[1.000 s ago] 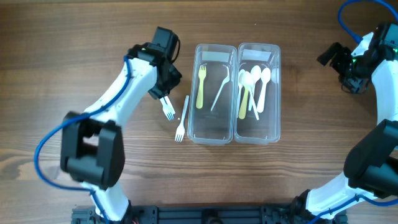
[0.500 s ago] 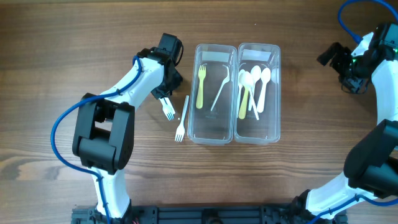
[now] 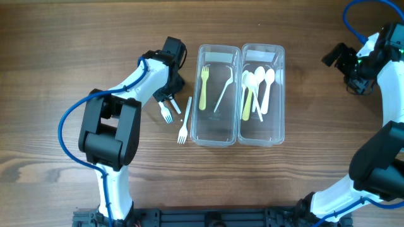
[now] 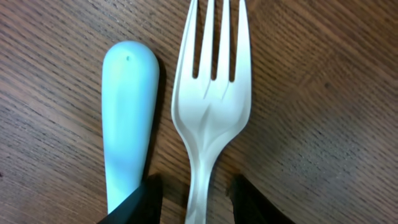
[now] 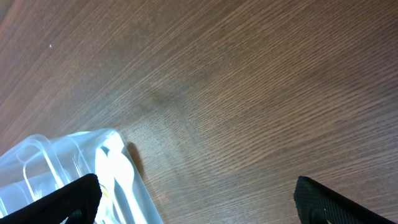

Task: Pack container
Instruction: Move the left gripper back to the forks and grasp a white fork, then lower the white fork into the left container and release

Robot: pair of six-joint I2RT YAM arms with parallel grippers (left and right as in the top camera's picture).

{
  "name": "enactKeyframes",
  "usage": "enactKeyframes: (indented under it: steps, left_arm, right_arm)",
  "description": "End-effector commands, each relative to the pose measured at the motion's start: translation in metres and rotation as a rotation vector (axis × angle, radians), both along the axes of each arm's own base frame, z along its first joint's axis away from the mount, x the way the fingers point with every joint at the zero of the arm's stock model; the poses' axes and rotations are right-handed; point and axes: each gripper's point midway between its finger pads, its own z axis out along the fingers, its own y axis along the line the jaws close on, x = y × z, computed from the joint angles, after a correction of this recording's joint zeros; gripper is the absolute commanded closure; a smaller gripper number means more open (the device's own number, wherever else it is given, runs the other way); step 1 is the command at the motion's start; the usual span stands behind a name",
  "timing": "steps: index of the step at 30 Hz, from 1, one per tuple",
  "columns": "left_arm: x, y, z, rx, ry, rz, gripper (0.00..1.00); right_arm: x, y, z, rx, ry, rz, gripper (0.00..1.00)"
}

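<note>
Wood-grain table [image 3: 63,50] throughout: right claw [image 5: 193,199] released, left claw [image 4: 198,194] straddling a white fork [image 4: 211,106], grip unclear.

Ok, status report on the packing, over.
Left claw straddles white fork, grip unclear. Right claw open, empty. Container part-filled with cutlery. Second white fork lies between left claw and container.

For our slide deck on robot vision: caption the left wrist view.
Left gripper straddling the neck of a white plastic fork, pale utensil handle alongside on the wooden table.
</note>
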Motion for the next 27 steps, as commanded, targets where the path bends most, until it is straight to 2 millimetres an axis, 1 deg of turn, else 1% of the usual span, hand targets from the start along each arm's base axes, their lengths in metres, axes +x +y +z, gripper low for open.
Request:
enactKeyframes:
  steps: [1, 2, 4, 5, 6, 8, 9, 11, 13, 14, 15, 17, 18, 19, 20, 21, 23, 24, 25, 27]
  left_arm:
    - [-0.007, 0.008, -0.015, 0.029, 0.042, -0.004, 0.64]
    - [-0.007, 0.008, -0.015, 0.028, 0.042, -0.004, 0.67]
    - [-0.007, 0.006, -0.015, 0.021, 0.044, -0.005, 0.82]
    - [-0.008, 0.004, -0.015, 0.005, 0.049, -0.006, 0.91]
    - [-0.010, 0.003, -0.014, -0.006, 0.058, -0.007, 0.96]
    - [-0.011, 0.003, -0.008, -0.003, 0.065, -0.016, 0.96]
    - [-0.009, 0.001, 0.000, -0.006, 0.063, -0.061, 0.96]
    - [0.007, -0.006, 0.034, -0.017, 0.018, -0.181, 0.96]
    - [0.026, -0.013, 0.084, -0.020, -0.068, -0.273, 0.96]
    - [0.034, -0.019, 0.114, -0.020, -0.122, -0.326, 0.96]
    - [0.038, -0.026, 0.138, -0.021, -0.169, -0.375, 0.96]
    - [0.041, -0.043, 0.175, -0.014, -0.255, -0.484, 0.96]
    - [0.040, -0.055, 0.189, -0.007, -0.298, -0.553, 0.96]
    - [0.037, -0.065, 0.198, 0.000, -0.325, -0.611, 0.96]
    - [0.034, -0.077, 0.202, 0.010, -0.340, -0.678, 0.96]
    - [0.029, -0.087, 0.202, 0.015, -0.341, -0.723, 0.96]
    - [0.022, -0.102, 0.193, 0.011, -0.319, -0.762, 0.96]
    - [0.017, -0.112, 0.184, 0.004, -0.298, -0.787, 0.96]
    - [0.007, -0.129, 0.171, -0.019, -0.260, -0.848, 0.96]
    - [-0.005, -0.149, 0.154, -0.048, -0.215, -0.944, 0.96]
  right_arm:
    - [0.000, 0.004, -0.003, 0.013, 0.005, 0.010, 0.00]
    - [0.000, 0.004, -0.003, 0.013, 0.004, 0.009, 0.00]
    - [0.000, 0.004, -0.003, 0.013, 0.004, 0.010, 0.00]
    - [0.000, 0.004, -0.003, 0.013, 0.004, 0.010, 0.00]
    - [0.000, 0.004, -0.003, 0.014, 0.005, 0.009, 0.00]
    - [0.000, 0.004, -0.003, 0.013, 0.004, 0.009, 0.00]
    - [0.000, 0.004, -0.003, 0.013, 0.004, 0.010, 0.00]
    - [0.000, 0.004, -0.003, 0.013, 0.003, 0.009, 0.00]
    - [0.001, 0.003, -0.002, 0.012, 0.001, 0.009, 0.00]
    - [0.001, 0.003, -0.002, 0.012, 0.000, 0.009, 0.00]
    - [0.001, 0.003, -0.002, 0.012, 0.001, 0.009, 0.00]
    - [0.001, 0.003, -0.002, 0.012, 0.000, 0.010, 0.00]
    - [0.001, 0.003, -0.002, 0.012, 0.000, 0.010, 0.00]
    - [0.001, 0.003, -0.002, 0.012, 0.000, 0.010, 0.00]
    - [0.001, 0.003, -0.002, 0.012, 0.000, 0.010, 0.00]
    - [0.001, 0.003, -0.002, 0.012, 0.000, 0.009, 0.00]
    - [0.001, 0.003, -0.002, 0.012, 0.000, 0.009, 0.00]
    - [0.001, 0.003, -0.002, 0.012, 0.000, 0.010, 0.00]
    - [0.001, 0.003, -0.002, 0.012, 0.000, 0.009, 0.00]
    - [0.001, 0.003, -0.002, 0.012, 0.000, 0.009, 0.01]
